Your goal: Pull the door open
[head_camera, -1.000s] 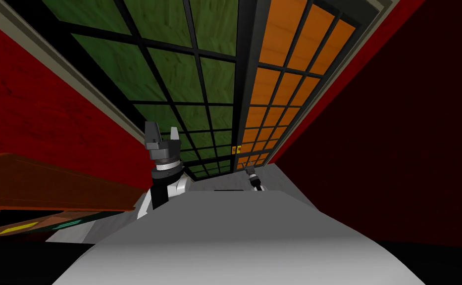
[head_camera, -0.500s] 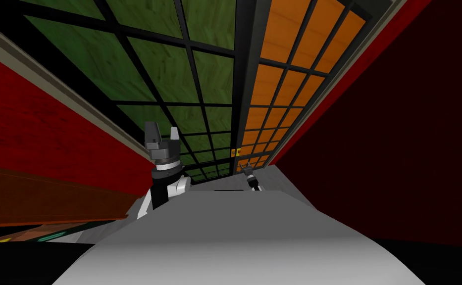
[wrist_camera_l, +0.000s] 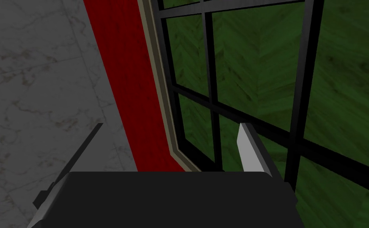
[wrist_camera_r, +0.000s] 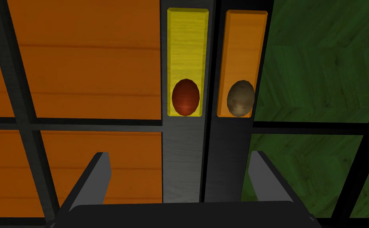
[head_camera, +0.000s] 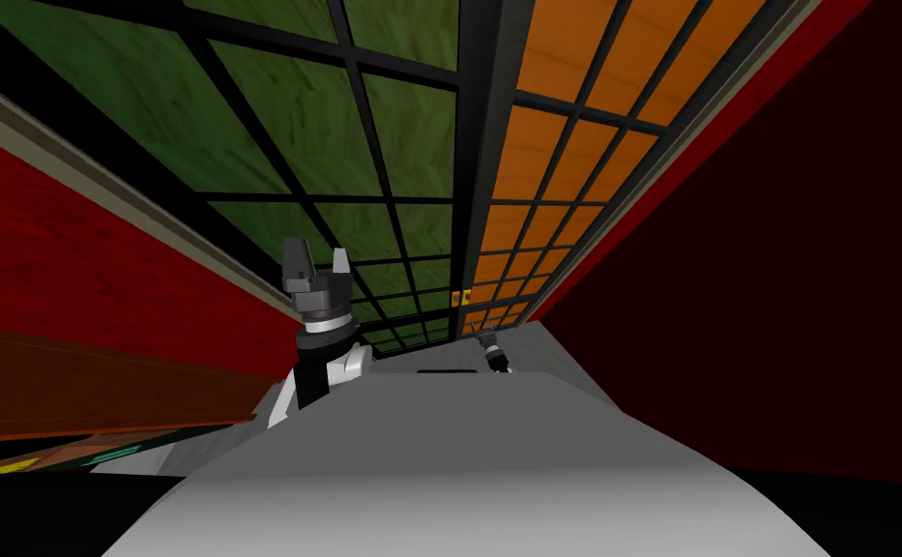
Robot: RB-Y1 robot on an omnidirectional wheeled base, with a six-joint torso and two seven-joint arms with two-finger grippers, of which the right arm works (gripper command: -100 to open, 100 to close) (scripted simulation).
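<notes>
The double door (head_camera: 478,145) fills the wall ahead. It has 2 leaves: the leaf with green panes (head_camera: 304,106) on my left and the leaf with orange panes (head_camera: 574,126) on my right, each divided by a black grid. Their dark middle stiles stand side by side with a thin seam between them.

The handles sit low on those stiles, at the leaves' meeting edges. A yellow plate (wrist_camera_r: 187,47) with a red-brown knob (wrist_camera_r: 185,97) is on the orange leaf's stile. An orange plate (wrist_camera_r: 245,47) with a tan knob (wrist_camera_r: 241,98) is on the green leaf's stile.

The right tool (wrist_camera_r: 181,174) points straight at the seam, close to the door. Its 2 fingers are spread wide and hold nothing. The red-brown knob lies beyond the fingertips, nearly in line with the gap, and is not touched.

The left tool (head_camera: 318,253) is raised before the green leaf, near that leaf's outer edge. Its fingers are also apart and hold nothing. Past them its wrist view shows the green leaf's top outer corner, the beige frame (wrist_camera_l: 156,79), a strip of red wall (wrist_camera_l: 120,79) and the grey marbled ceiling (wrist_camera_l: 33,79).

A brown wooden surface (head_camera: 81,387) lies low on my left.
</notes>
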